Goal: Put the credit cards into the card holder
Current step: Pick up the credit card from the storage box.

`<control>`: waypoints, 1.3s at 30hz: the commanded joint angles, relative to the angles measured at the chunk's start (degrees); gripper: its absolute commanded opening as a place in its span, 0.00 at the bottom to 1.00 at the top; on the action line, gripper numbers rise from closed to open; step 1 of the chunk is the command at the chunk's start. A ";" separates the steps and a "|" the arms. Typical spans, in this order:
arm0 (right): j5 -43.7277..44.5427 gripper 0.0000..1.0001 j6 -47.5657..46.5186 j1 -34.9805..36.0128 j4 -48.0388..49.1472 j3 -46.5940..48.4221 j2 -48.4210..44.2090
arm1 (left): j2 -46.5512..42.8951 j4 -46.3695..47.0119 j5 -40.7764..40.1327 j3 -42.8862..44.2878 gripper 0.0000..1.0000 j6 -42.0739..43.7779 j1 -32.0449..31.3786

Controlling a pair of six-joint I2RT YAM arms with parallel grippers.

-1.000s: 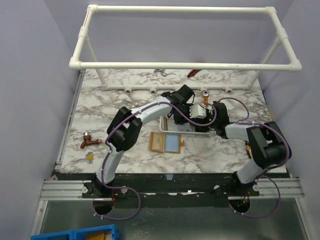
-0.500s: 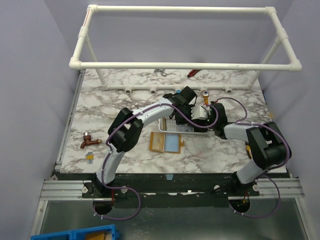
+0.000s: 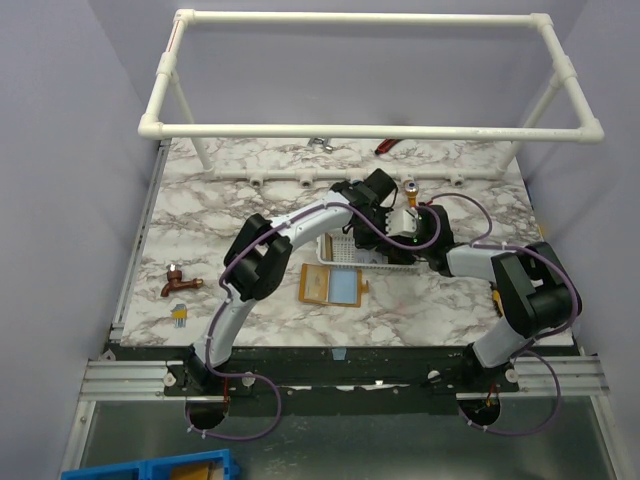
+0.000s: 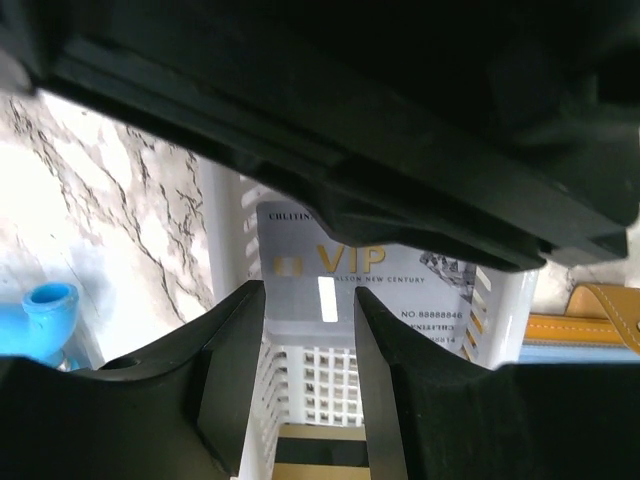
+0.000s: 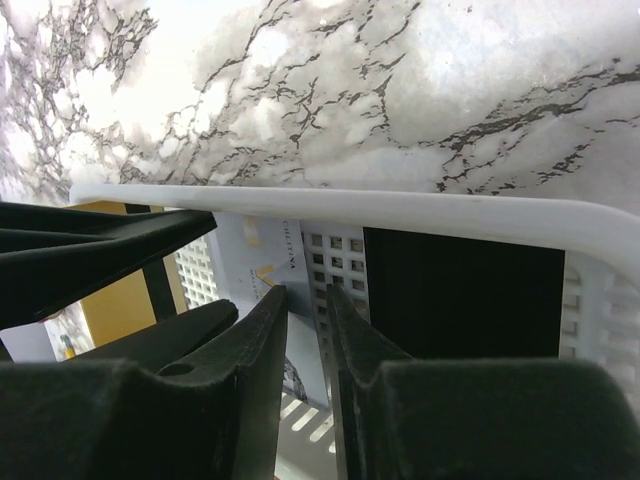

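A silvery-white VIP credit card [image 4: 365, 270] lies inside the white mesh basket [image 3: 362, 262]. My right gripper [image 5: 307, 300] reaches into the basket from the right side, its fingers closed to a narrow gap on this card [image 5: 262, 262]. My left gripper [image 4: 308, 300] is open and hangs over the basket, with the card just beyond its fingertips. A black card [image 5: 460, 295] and a yellowish-gold card [image 5: 118, 305] lie in the basket. The orange-brown card holder [image 3: 332, 285] lies open on the table in front of the basket and also shows in the left wrist view [image 4: 590, 312].
Both grippers crowd together over the basket [image 5: 400, 210]. A brown tap [image 3: 180, 283] and a small yellow-blue part [image 3: 179, 314] lie at the left. A white pipe frame [image 3: 370, 130] spans the back. A blue fitting [image 4: 45, 310] sits beside the basket.
My left gripper has moved a little right and back over the basket, closer to the right gripper. The right gripper has shifted slightly left towards it.
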 commanded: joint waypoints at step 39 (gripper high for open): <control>18.70 0.34 -6.19 8.57 -20.62 12.11 4.47 | -4.05 -7.50 2.60 -0.33 0.52 -13.35 5.41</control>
